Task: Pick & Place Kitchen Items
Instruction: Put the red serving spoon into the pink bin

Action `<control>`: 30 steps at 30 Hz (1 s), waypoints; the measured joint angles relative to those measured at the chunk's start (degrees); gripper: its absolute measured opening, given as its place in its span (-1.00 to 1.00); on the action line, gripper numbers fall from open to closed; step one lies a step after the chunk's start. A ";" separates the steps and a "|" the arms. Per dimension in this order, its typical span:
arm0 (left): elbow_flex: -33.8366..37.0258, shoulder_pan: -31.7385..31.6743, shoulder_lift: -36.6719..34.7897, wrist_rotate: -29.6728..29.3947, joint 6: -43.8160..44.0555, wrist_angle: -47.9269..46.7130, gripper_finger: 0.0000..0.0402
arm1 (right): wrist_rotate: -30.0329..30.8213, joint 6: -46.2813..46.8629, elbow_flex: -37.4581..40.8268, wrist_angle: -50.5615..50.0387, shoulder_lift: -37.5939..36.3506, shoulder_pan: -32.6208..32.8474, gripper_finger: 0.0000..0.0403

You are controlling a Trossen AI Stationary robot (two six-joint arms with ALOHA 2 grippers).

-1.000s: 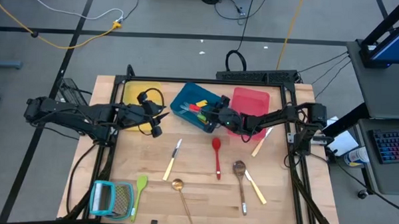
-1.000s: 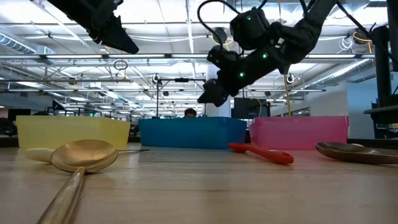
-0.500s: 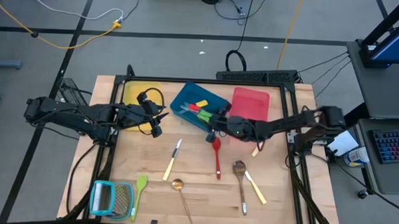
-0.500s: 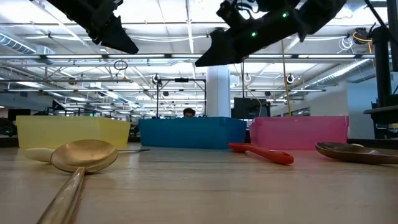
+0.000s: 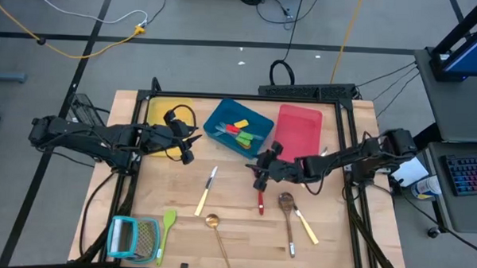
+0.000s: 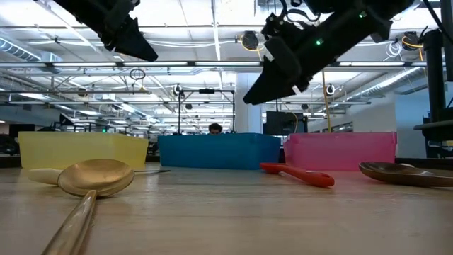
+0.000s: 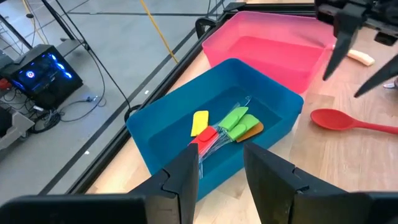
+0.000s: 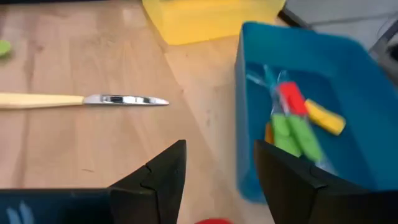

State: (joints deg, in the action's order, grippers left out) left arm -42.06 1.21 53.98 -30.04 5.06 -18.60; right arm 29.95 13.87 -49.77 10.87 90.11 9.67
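On the desk (image 5: pixel 235 229), most utensils still lay loose, a few small tools (image 5: pixel 237 131) sat in the blue tray (image 5: pixel 215 117), the right gripper (image 5: pixel 261 173) hovered with empty, parted fingers above the red spoon (image 5: pixel 259 197), and the left gripper (image 5: pixel 186 142) waited, fingers parted, by the yellow tray (image 5: pixel 156 107).

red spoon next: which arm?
Right. Its gripper hangs open directly over the red spoon, while the left gripper waits by the yellow tray, farther off.
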 joint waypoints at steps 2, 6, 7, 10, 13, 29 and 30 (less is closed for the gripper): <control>0.01 -0.01 0.01 0.03 0.25 -0.01 -0.33 | 0.02 3.42 0.90 0.04 -0.02 0.92 -0.10; 0.02 0.00 0.02 0.04 0.70 -0.01 -0.33 | -0.01 9.23 3.01 -0.07 0.00 2.74 -0.10; 0.00 0.00 0.02 0.04 0.77 -0.01 -0.33 | 0.01 10.39 3.54 -0.02 0.00 3.25 -0.10; 0.00 0.00 0.01 0.06 1.16 -0.01 -0.33 | 0.02 13.73 4.66 -0.23 0.00 5.02 -0.10; 0.00 0.00 0.00 0.07 1.28 0.02 -0.33 | 0.00 17.30 4.84 -0.03 0.00 6.66 -0.10; 0.00 0.00 0.00 0.11 1.17 0.89 -0.33 | -0.05 30.01 4.82 -0.43 6.90 12.01 -0.10; 0.00 0.00 0.01 0.10 1.14 0.91 -0.33 | -0.24 29.77 4.88 -1.04 7.88 11.85 -0.10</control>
State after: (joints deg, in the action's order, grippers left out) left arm -42.06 1.21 53.99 -29.95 6.20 -17.69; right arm 29.72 43.64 -44.88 9.83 97.99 21.52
